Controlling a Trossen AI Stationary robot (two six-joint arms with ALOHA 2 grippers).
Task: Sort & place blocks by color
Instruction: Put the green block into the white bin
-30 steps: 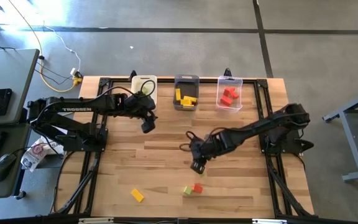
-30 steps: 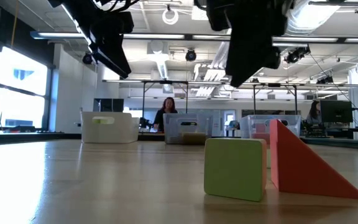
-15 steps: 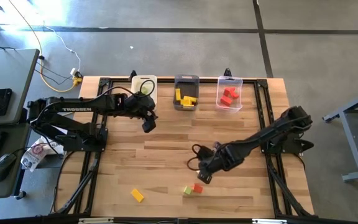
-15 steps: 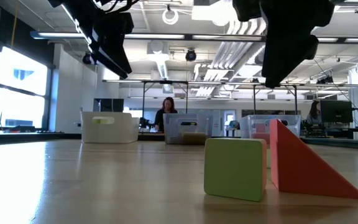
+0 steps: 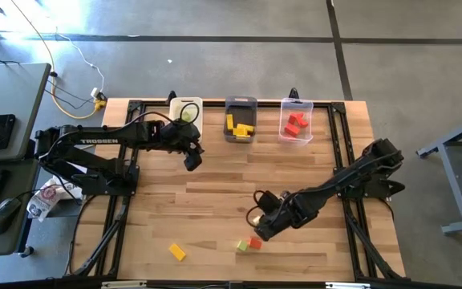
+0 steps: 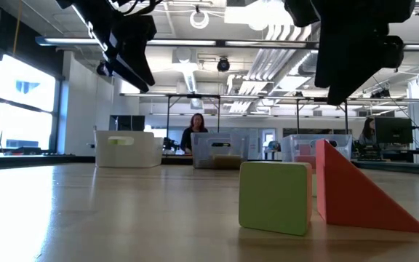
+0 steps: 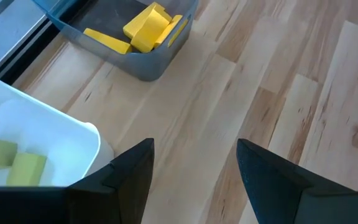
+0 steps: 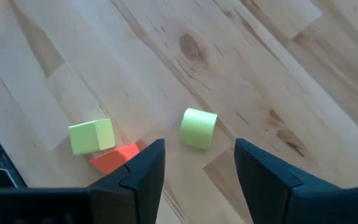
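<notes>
The right hand (image 8: 194, 163) hovers open, empty, just above a light green cylinder block (image 8: 197, 128); a green cube (image 8: 92, 136) and red wedge (image 8: 114, 158) lie beside it. The left hand (image 7: 194, 165) waits open near the white bin (image 7: 55, 134).

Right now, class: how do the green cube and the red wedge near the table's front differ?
The green cube shows a square face with rounded corners; the red wedge slopes down to a thin edge. The wedge's peak stands a little higher than the cube's top. From the right wrist view the cube lies clear, while the wedge is partly hidden. Both sit side by side on the table.
</notes>
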